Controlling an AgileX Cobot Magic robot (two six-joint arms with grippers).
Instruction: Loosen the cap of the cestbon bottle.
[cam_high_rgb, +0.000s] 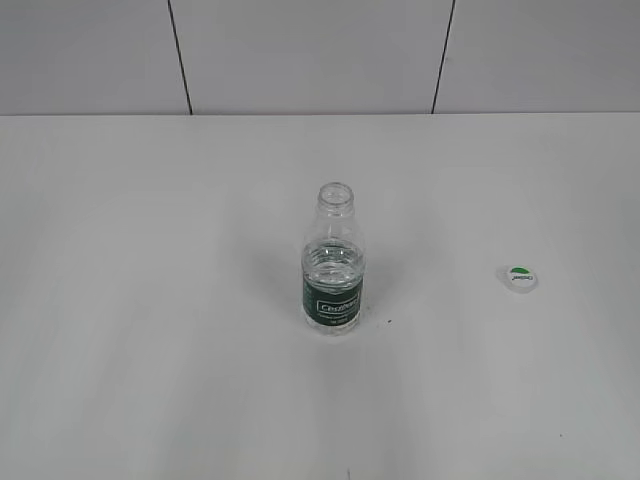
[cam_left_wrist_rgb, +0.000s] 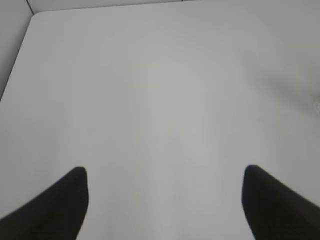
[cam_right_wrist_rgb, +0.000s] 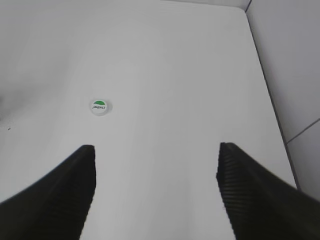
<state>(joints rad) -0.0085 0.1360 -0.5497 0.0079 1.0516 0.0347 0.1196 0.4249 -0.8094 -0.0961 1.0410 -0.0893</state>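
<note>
The cestbon bottle (cam_high_rgb: 333, 262) stands upright in the middle of the white table, its neck open with no cap on it. The white cap (cam_high_rgb: 520, 277) with a green mark lies flat on the table to the bottle's right, apart from it. It also shows in the right wrist view (cam_right_wrist_rgb: 99, 106), ahead and left of my right gripper (cam_right_wrist_rgb: 156, 150), which is open and empty. My left gripper (cam_left_wrist_rgb: 165, 172) is open and empty over bare table. Neither gripper shows in the exterior view. Only a sliver of the bottle shows at the edge of each wrist view.
The white table (cam_high_rgb: 150, 300) runs back to a grey panelled wall (cam_high_rgb: 300, 50). The table's far left corner (cam_left_wrist_rgb: 35, 15) shows in the left wrist view, and its right edge (cam_right_wrist_rgb: 265, 80) shows in the right wrist view.
</note>
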